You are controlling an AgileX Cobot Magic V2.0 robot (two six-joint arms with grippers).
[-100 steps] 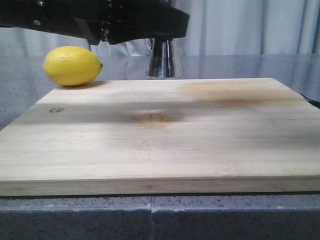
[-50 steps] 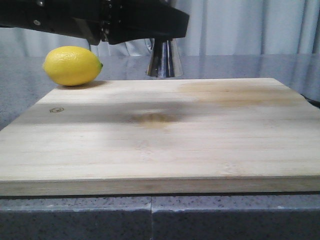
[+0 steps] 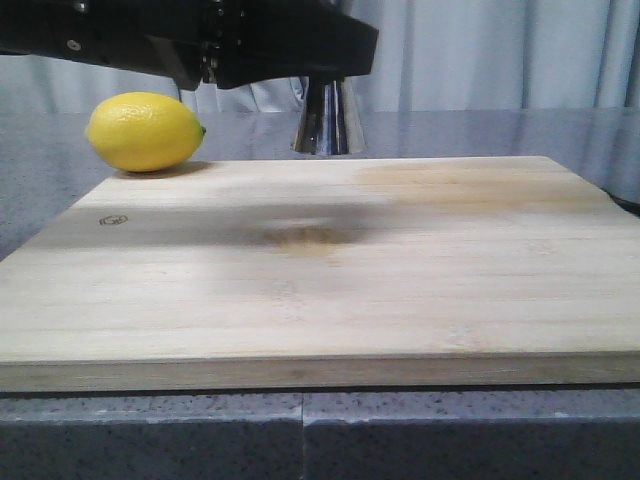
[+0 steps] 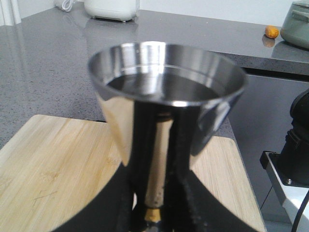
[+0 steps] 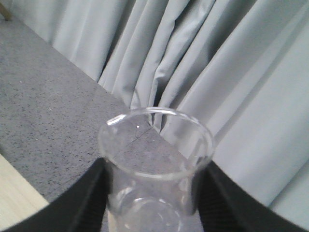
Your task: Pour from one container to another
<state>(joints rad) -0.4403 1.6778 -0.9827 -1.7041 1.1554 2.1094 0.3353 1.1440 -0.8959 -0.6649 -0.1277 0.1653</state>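
The shiny steel hourglass-shaped jigger (image 4: 166, 104) is gripped low on its stem by the left gripper (image 4: 155, 203). Its black fingers (image 4: 186, 193) are pressed tight on both sides of the narrow part, by the gold band. In the front view the flared foot of the jigger (image 3: 329, 118) can be seen just past the far edge of the pale wooden cutting board (image 3: 330, 270), under the dark arm (image 3: 190, 40). It cannot be told from there if the foot touches the grey counter (image 3: 500, 130) or hangs just over it. A yellow lemon (image 3: 144, 131) lies at the far left corner of the board.

The jigger is stood upright. Its long line runs straight up and down, and its wide mouth is turned up. Dark liquid seems to be lying inside the top cup, nearly flat, so the jigger may already be partly filled.

The small clear glass beaker (image 5: 155, 169) is held by the right gripper (image 5: 154, 212), with a black finger (image 5: 94, 198) on each side of the glass. The beaker is also upright, with its open mouth up and its little pour lip turned toward the grey curtain (image 5: 217, 72). It looks empty or nearly so, but that is hard to tell.

For a good pour, the jigger should be kept still and level. The beaker's lip should be brought right over the jigger's mouth. Then the beaker should be tipped slowly, lip first, so nothing is spilled on the board.
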